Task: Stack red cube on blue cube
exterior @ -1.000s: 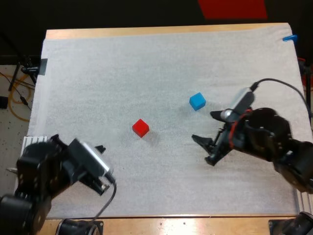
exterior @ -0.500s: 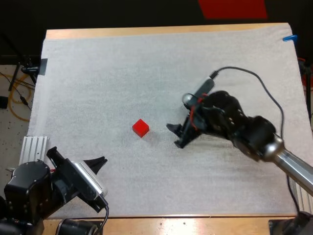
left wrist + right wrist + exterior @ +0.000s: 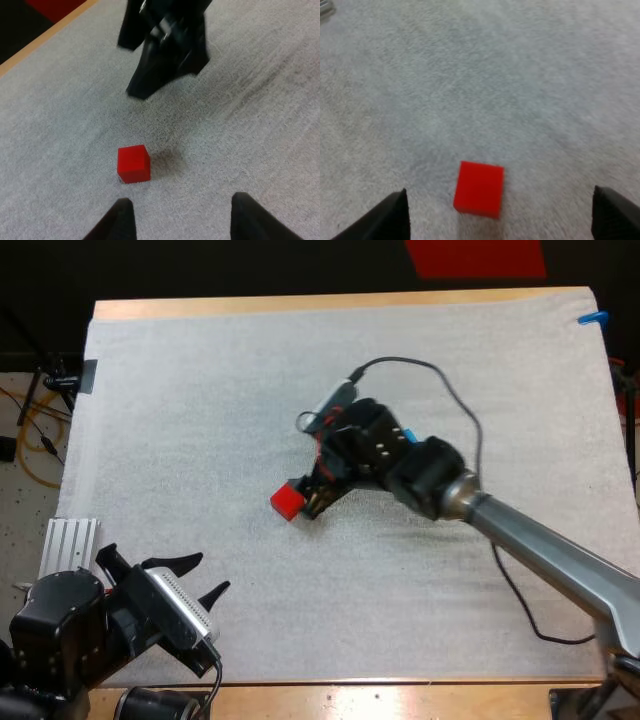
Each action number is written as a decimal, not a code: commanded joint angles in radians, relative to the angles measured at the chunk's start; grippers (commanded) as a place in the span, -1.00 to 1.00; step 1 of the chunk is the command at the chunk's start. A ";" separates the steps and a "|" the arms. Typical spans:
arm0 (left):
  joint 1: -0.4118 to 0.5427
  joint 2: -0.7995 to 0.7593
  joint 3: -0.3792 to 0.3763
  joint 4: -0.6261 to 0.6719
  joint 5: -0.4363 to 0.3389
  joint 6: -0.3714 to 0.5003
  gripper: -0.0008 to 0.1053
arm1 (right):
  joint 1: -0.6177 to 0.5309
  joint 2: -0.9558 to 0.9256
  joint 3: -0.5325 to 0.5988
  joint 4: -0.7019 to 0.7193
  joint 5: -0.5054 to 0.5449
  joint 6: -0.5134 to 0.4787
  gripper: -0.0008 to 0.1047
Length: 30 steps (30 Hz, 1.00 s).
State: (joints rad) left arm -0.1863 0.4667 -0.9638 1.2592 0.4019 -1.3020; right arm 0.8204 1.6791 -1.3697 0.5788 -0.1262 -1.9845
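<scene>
Nearest, the left gripper (image 3: 212, 573) hangs open and empty over the fuzzy white mat (image 3: 180, 400). At mid-mat lies the red cube (image 3: 287, 501). The right gripper (image 3: 316, 502) is just beside it, fingers spread wide, holding nothing. Beyond runs the wooden table (image 3: 300, 304) edge.
</scene>
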 commanded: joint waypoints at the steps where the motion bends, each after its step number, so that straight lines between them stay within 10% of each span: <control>1: -0.002 -0.002 -0.001 0.003 0.010 -0.009 -0.15 | 0.013 0.024 -0.028 -0.007 0.003 -0.013 0.37; 30: -0.002 -0.002 -0.001 0.005 0.010 -0.009 -0.15 | 0.067 0.367 -0.154 -0.022 0.138 0.019 0.37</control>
State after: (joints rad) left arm -0.1863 0.4667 -0.9638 1.2618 0.4019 -1.3028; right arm 0.8864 2.0530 -1.5131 0.5709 0.0092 -1.9680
